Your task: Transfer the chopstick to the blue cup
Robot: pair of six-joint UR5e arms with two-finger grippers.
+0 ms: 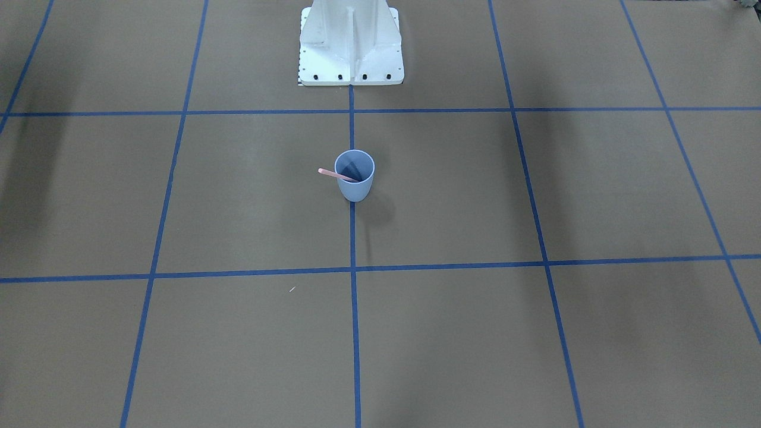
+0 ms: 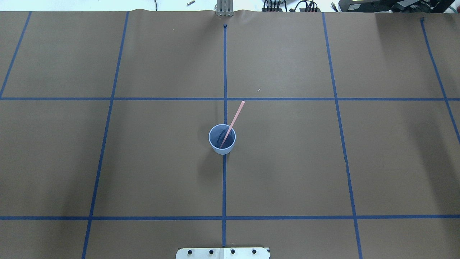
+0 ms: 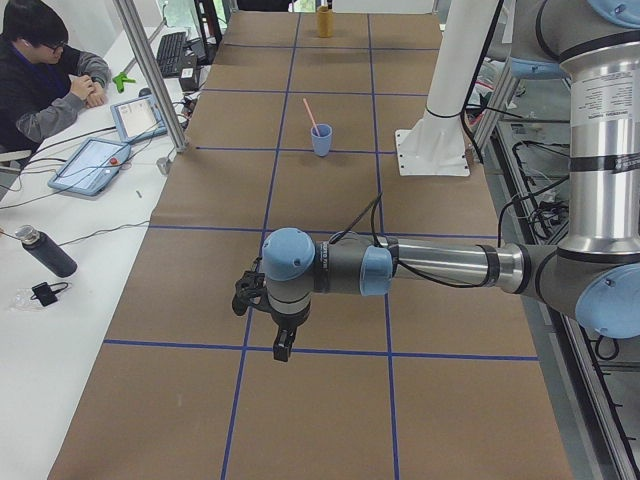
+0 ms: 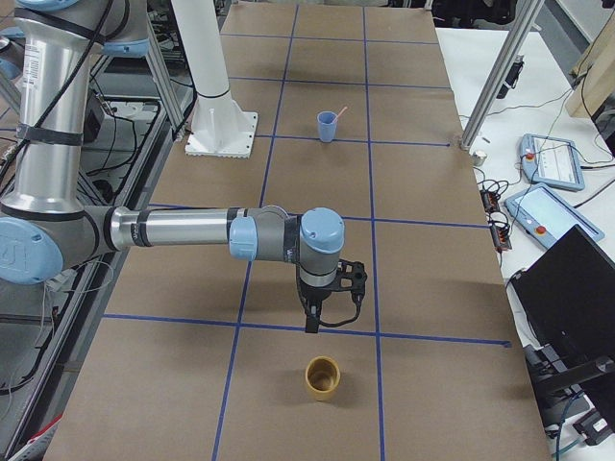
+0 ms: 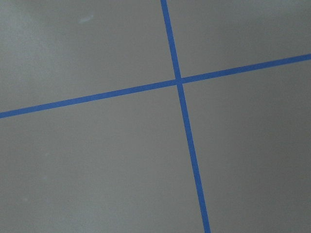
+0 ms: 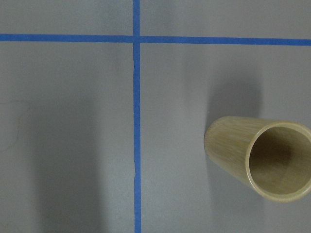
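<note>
**Front-facing view:** from across the worktop [image 1: 535, 333], steeply down, with the robot base [image 1: 351, 53] at the top.
**Overhead view:** from behind the robot, forward and down.
Both centre the blue cup [image 1: 355, 178] at middle distance.

**Side views:** from opposite ends, along the worktop. The left arm [image 3: 440, 265] or the right arm [image 4: 183, 230] is near, and the blue cup is far.

**Left wrist view:** close above a crossing of blue tape lines [image 5: 179, 80].
**Right wrist view:** close above a wooden cup [image 6: 262, 158], shared with both side views.

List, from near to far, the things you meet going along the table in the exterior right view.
Tan wooden cup → right end effector → blue cup, with the chopstick leaning inside it.
</note>
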